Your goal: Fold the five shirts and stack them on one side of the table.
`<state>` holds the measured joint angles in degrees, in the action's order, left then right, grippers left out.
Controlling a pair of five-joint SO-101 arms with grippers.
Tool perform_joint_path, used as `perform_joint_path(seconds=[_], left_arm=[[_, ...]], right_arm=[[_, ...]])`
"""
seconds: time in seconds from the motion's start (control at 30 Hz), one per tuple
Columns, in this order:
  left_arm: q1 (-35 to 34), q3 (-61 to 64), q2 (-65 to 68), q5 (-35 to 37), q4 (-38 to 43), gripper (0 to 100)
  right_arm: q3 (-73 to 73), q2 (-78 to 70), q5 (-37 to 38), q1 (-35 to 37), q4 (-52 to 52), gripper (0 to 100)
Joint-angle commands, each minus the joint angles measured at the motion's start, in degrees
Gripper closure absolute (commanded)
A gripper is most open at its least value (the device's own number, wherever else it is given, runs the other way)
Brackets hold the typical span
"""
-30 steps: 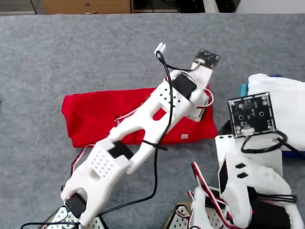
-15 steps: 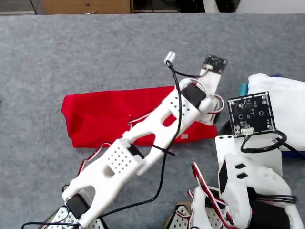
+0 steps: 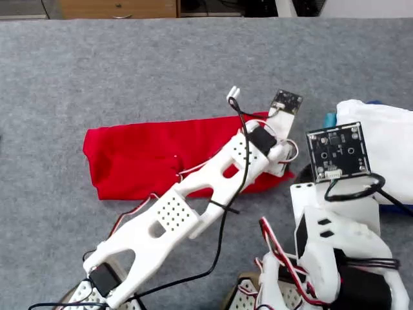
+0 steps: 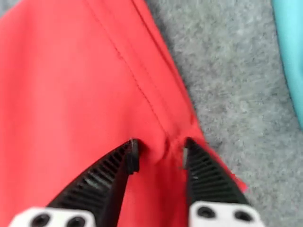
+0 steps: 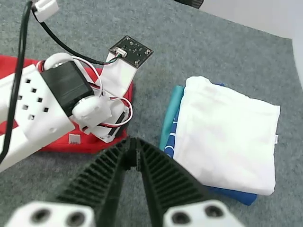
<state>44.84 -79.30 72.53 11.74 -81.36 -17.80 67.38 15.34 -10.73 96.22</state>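
Bare table point(image 3: 129, 71) opens beyond the red shirt point(image 3: 135, 158); folded stack point(image 3: 390, 148) (white on top) crowds the right.

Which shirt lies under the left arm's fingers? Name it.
The red shirt, alone on the table; the white shirt, blue shirt and teal shirt are stacked aside.

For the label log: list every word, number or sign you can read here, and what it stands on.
No text can be read.
Tag on the red shirt: too small to read.
Camera board: markings too small to read.
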Motion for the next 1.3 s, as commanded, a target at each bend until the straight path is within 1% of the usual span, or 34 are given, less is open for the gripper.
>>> perform_joint_path(seconds=[0.0,0.03,0.23,0.43,0.57,0.67,0.73,0.97,1.13,1.27], left_arm=[[-0.79,-1.32,0.13,-4.48,0.53,97],[-0.62,-1.32,0.13,-5.54,0.53,99],[-0.26,-2.46,0.13,-6.07,-0.09,98],[0.26,-16.7,-1.45,-5.98,-8.79,98],[-0.44,-16.44,-3.47,-5.89,-14.15,98],[-2.46,-16.53,-4.97,-5.89,-18.2,98],[-4.22,-16.62,-5.67,-5.89,-19.16,98],[-10.29,-16.26,-12.53,-5.89,-19.34,98],[-13.63,-16.18,-16.92,-5.89,-19.43,98],[-17.58,-15.82,-18.68,-5.89,-19.69,98]], right_arm=[[-0.04,0.04,-0.09,-0.4,0.0,99.4],[-0.04,0.04,-0.09,-0.4,-0.09,99.4],[-0.04,0.04,-0.09,-0.4,-0.18,99.4],[-0.04,0.04,-0.09,-0.48,-0.18,99.4],[-0.04,0.04,-0.09,-0.4,-0.18,99.4],[-0.04,0.04,-0.09,-0.4,-0.18,99.4],[-0.04,0.04,-0.09,-0.4,0.09,99.4],[-0.04,0.04,0.0,-0.4,0.09,99.4],[-0.13,0.04,2.73,-0.57,0.09,99.4],[-0.13,-0.04,3.16,-0.66,0.09,99.4]])
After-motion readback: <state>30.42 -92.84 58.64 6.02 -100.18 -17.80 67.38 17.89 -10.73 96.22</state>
